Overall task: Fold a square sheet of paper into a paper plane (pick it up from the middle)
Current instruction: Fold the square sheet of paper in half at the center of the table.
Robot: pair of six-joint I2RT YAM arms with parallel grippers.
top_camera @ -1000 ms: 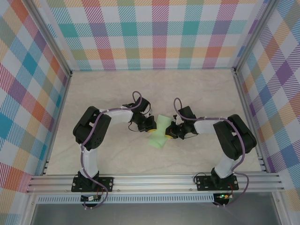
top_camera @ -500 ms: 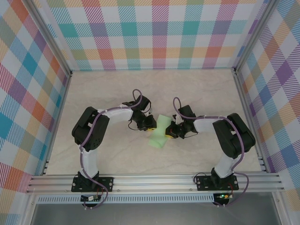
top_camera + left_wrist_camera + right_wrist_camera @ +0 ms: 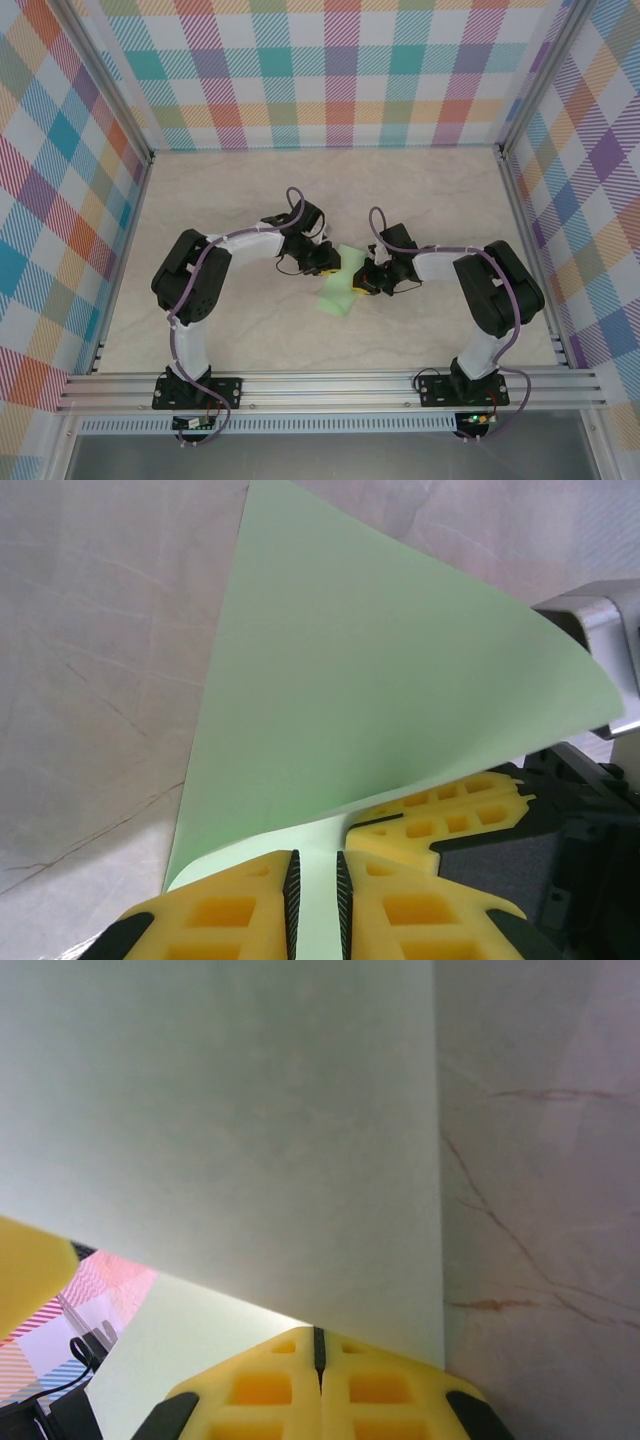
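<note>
The square sheet of paper (image 3: 336, 292) is pale mint green and lies bent at the table's middle, between my two grippers. In the left wrist view the paper (image 3: 380, 680) curls up and over. My left gripper (image 3: 324, 262) is above its left part, jaws a narrow gap apart, with paper showing through the gap (image 3: 315, 870). My right gripper (image 3: 363, 283) is shut on the sheet's right edge, and the paper (image 3: 220, 1120) rises from its closed fingertips (image 3: 320, 1338). Its yellow fingers (image 3: 445, 815) also show under the curled edge.
The marble-patterned table (image 3: 250, 190) is fenced by aluminium rails (image 3: 330, 388) and plaid walls (image 3: 330, 70). Both arms bend inward from their bases at the near edge, wrists close together over the paper.
My left gripper has risen slightly, over the paper, and its jaws have parted a little. The right gripper has stayed shut on the sheet and barely moved.
</note>
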